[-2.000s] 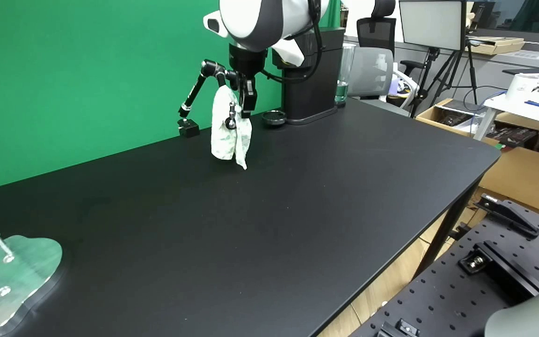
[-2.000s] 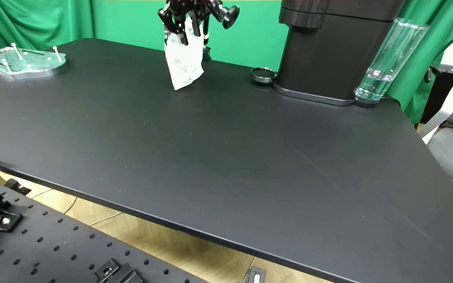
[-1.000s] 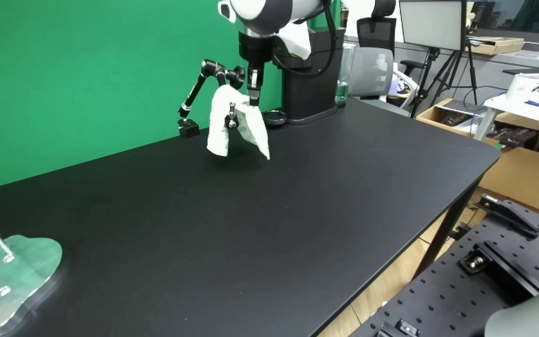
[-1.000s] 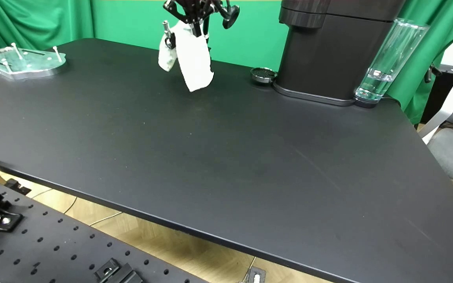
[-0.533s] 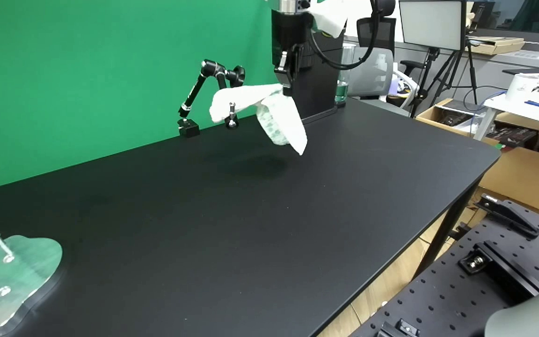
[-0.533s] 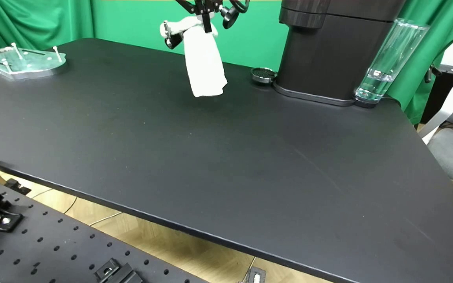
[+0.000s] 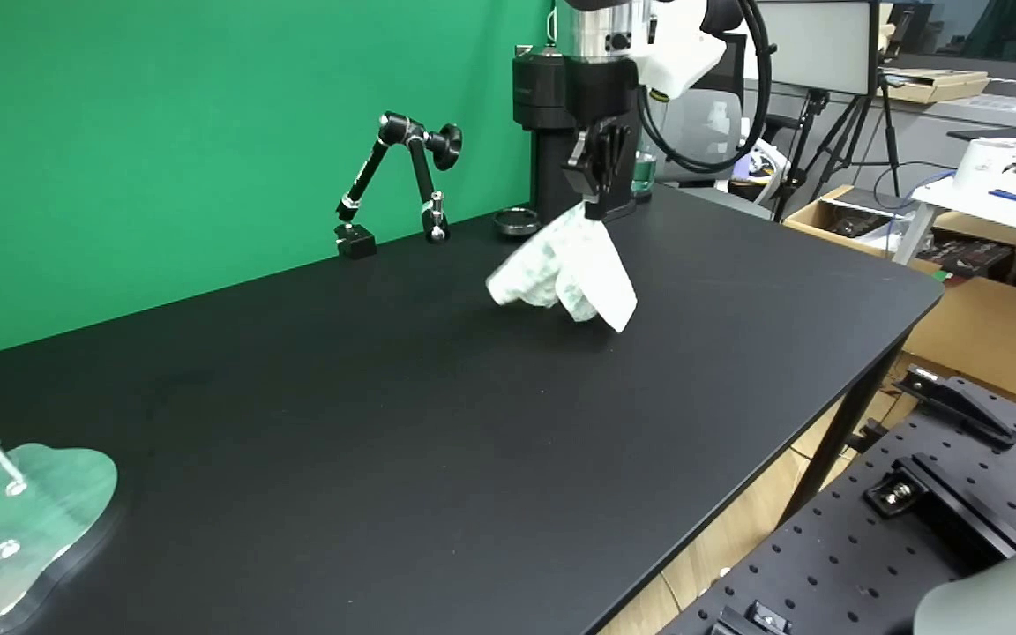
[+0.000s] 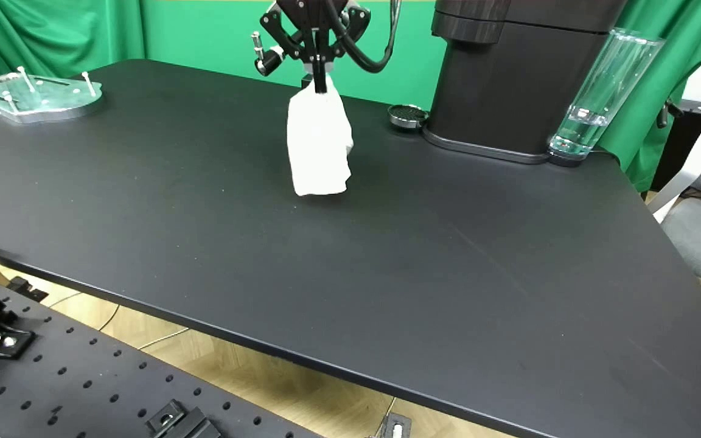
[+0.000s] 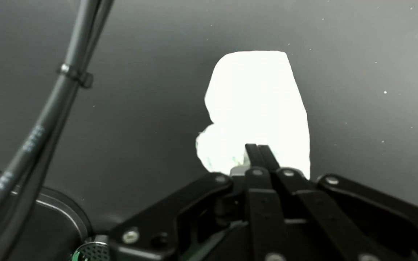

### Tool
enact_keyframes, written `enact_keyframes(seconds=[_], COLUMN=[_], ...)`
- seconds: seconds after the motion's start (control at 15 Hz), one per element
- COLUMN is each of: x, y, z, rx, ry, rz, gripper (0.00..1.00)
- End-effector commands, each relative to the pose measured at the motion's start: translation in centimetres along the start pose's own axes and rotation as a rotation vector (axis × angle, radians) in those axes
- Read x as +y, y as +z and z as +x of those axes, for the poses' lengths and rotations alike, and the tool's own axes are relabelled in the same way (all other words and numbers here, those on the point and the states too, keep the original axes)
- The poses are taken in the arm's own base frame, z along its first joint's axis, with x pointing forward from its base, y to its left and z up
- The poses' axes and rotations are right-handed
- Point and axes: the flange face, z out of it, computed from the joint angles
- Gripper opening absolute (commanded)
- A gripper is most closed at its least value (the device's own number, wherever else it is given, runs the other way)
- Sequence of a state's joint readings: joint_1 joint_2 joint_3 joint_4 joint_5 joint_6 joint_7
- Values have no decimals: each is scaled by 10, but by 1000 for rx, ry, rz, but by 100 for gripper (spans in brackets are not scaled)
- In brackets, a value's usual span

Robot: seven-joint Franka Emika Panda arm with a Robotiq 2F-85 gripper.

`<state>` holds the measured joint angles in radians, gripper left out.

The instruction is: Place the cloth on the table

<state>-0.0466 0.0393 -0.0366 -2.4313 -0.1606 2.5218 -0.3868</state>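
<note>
Plainly the pick-up is done: the gripper [image 9: 257, 145] pinches the top of the white cloth [image 7: 577, 266], which hangs over the table [image 7: 323, 459] and apart from the jointed stand [image 7: 421, 172]. The placing is only partly along, I judge, with the lower edge near the table, though I cannot tell whether any corner touches. What is left is to lower the rest until it lies flat, then release and back away.

Cloth [image 7: 580, 260] now off blk jointed stand [image 7: 422, 174]; hand [image 7: 594, 210] farther from grn wall [image 7: 164, 159].
</note>
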Motion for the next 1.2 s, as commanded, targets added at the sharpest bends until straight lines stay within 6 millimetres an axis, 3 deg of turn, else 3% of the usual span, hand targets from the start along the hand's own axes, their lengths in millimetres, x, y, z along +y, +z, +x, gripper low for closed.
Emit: enact_keyframes(seconds=[0.0,0.07,0.8,1.13], x=[-4,-5,-37,-43], y=[5,5,-13,-17], z=[-2,-1,5,-1], rx=[17,32,-9,-115], ry=[24,22,-67,-66], rz=[24,23,67,89], gripper=[27,27,99,100])
